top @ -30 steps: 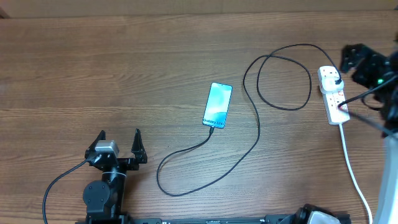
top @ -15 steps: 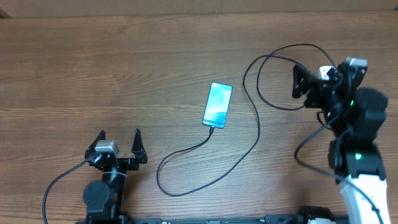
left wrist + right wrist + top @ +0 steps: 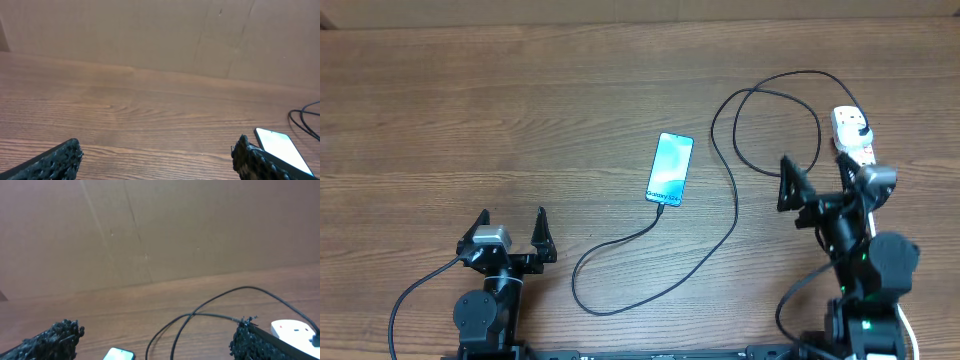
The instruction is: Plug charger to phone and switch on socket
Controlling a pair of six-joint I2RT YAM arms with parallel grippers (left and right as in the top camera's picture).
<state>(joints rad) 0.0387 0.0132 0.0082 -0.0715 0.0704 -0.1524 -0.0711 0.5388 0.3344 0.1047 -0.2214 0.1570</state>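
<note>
Wooden table (image 3: 520,100): phone (image 3: 670,167) between left hand (image 3: 512,216) and right hand (image 3: 813,175), both released; socket (image 3: 850,127) just beyond right hand.

The wooden tabletop (image 3: 470,120) carries the lit phone (image 3: 670,168), the looping black charger (image 3: 735,205) reaching its near end, and the white socket (image 3: 845,122).

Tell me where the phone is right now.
In the overhead view the phone lies screen-up near the middle of the table, the charger cable meeting its near end; the socket sits far off to its right.
</note>
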